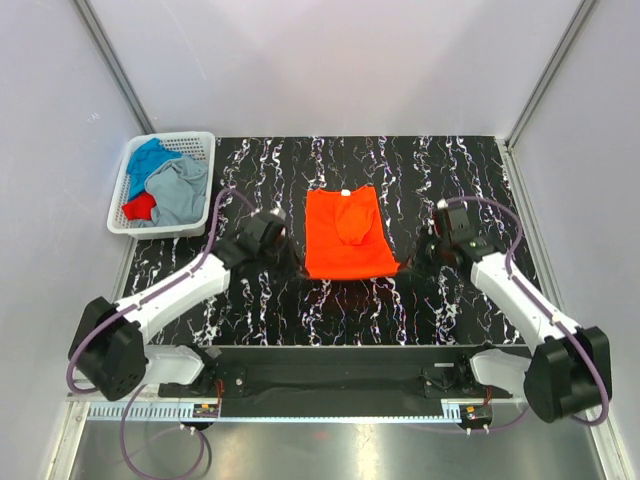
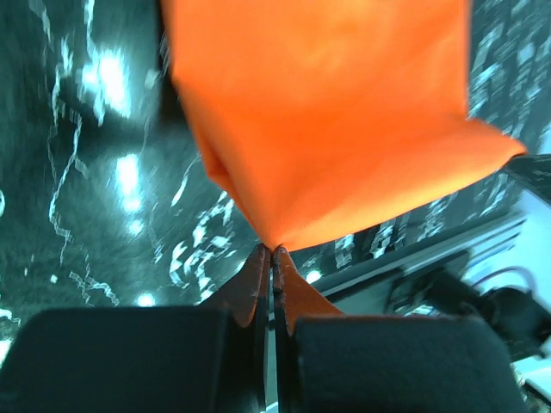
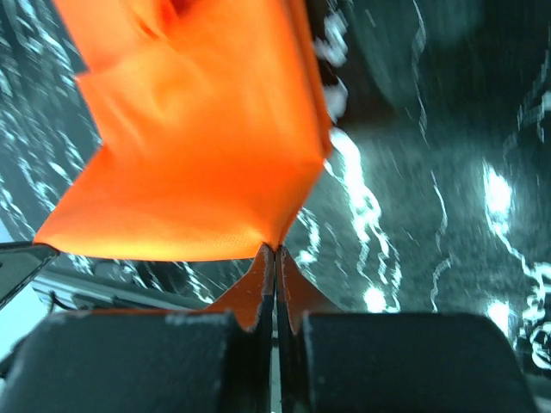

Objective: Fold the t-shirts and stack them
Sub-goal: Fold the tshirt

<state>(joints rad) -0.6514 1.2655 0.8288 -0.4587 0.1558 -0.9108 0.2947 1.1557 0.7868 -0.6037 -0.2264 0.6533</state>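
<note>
Orange shirt [image 1: 342,255] lies at the centre of the frame on the black marbled table [image 1: 250,170], its near edge lifted. The left gripper [image 2: 272,251] is clamped on its lower-left corner and the right gripper [image 3: 274,249] on its lower-right corner. More shirts [image 1: 178,190] fill the basket [image 1: 150,231] at upper left.

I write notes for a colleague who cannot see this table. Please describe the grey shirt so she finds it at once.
Find the white lattice basket at the far left corner of the black marbled table. The grey t-shirt fills its right half; its neighbours, the blue t-shirt and the red t-shirt, are brightly coloured.
</note>
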